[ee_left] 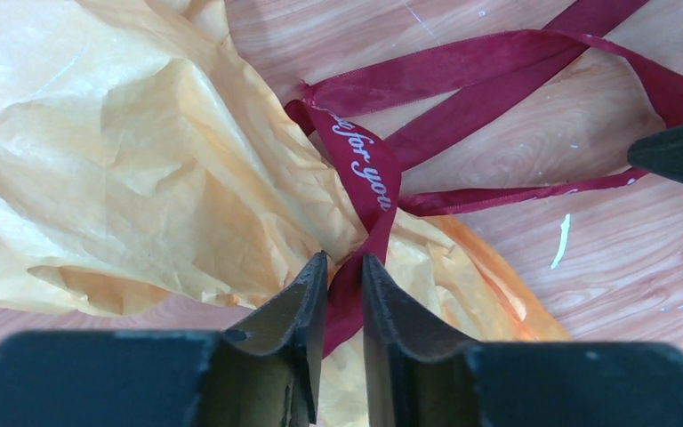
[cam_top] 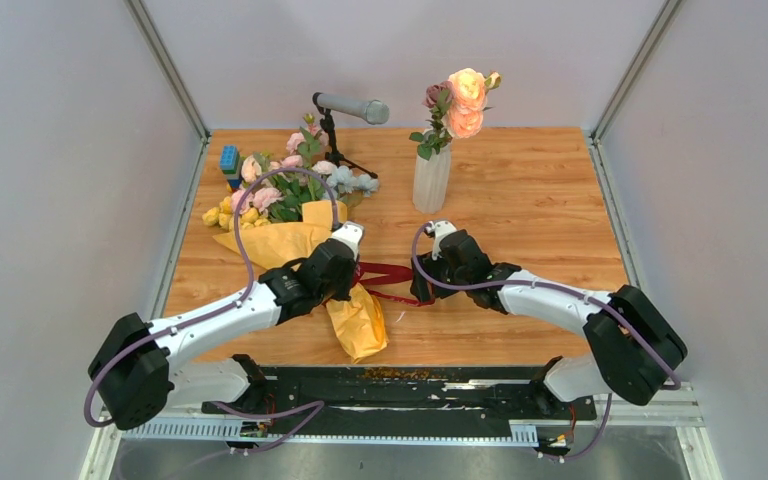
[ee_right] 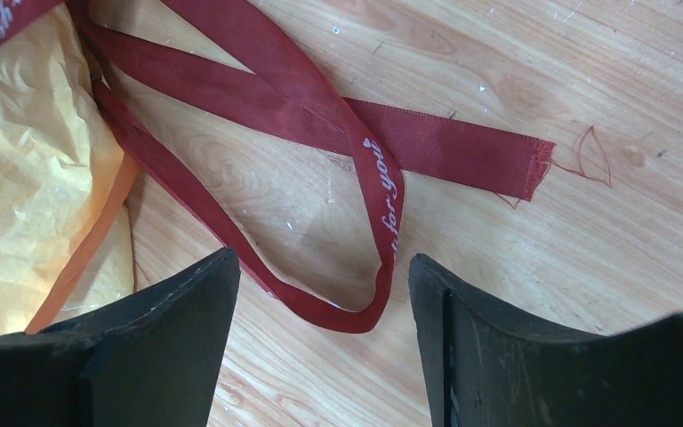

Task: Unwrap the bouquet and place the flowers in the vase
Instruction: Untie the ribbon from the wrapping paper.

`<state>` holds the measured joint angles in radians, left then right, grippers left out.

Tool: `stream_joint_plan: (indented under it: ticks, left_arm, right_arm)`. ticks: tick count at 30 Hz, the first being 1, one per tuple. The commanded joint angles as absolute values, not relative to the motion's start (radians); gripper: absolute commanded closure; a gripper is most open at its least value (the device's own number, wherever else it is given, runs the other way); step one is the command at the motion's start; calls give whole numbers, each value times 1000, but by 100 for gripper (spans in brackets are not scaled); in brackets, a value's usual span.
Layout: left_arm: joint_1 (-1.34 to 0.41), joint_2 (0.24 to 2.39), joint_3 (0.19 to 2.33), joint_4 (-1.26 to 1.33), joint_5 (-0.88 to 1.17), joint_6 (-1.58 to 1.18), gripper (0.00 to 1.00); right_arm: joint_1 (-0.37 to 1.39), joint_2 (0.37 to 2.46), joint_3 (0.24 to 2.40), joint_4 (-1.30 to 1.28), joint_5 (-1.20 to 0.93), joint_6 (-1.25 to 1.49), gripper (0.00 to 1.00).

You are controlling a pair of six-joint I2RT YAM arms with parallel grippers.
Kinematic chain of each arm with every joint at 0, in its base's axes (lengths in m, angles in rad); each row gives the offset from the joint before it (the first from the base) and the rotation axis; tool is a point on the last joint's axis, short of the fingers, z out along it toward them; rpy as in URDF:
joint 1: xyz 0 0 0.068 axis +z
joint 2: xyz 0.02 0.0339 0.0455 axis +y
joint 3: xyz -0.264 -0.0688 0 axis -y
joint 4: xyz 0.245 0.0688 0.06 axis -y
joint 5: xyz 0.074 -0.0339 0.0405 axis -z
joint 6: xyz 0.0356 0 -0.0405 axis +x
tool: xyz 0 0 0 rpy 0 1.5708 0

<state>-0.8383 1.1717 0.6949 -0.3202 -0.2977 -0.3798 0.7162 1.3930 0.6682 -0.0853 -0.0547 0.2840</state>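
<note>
— How is the left gripper (ee_left: 345,262) seen?
— Closed narrowly on the dark red ribbon (ee_left: 365,169), right at the tied neck of the bouquet (ee_left: 142,160), which is laid on the wooden table (ee_right: 516,258).
— And the right gripper (ee_right: 320,262)?
— Held wide apart over a loose ribbon loop, with nothing grasped. The vase (cam_top: 431,180), with peach roses (cam_top: 465,105) in it, is stood well beyond.

bouquet (cam_top: 290,240) on table (cam_top: 540,200), left | vase (cam_top: 431,180) behind-right of it | ribbon (cam_top: 385,275) between left tool (ee_left: 344,267), right tool (ee_right: 325,267)
</note>
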Motion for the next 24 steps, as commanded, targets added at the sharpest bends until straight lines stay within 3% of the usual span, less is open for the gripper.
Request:
stream_joint_plan:
  ticks: [1,7,15,24]
  left_arm:
    - [-845,1137,702,-295,-333,-399,78]
    - [-845,1051,653,-299,-353,-455,100]
    - [-805,891,553,-392,-430,-587,100]
    - [-562,562,331,-476,-356,-855,100]
  right_arm:
    - [711,1412,703,-32,-68,275,29]
    - [712,1415,710,-23,-87,288,30]
    - [713,1397,703,-9,-114,330,31]
    - [721,1391,698,22,-114,360,31]
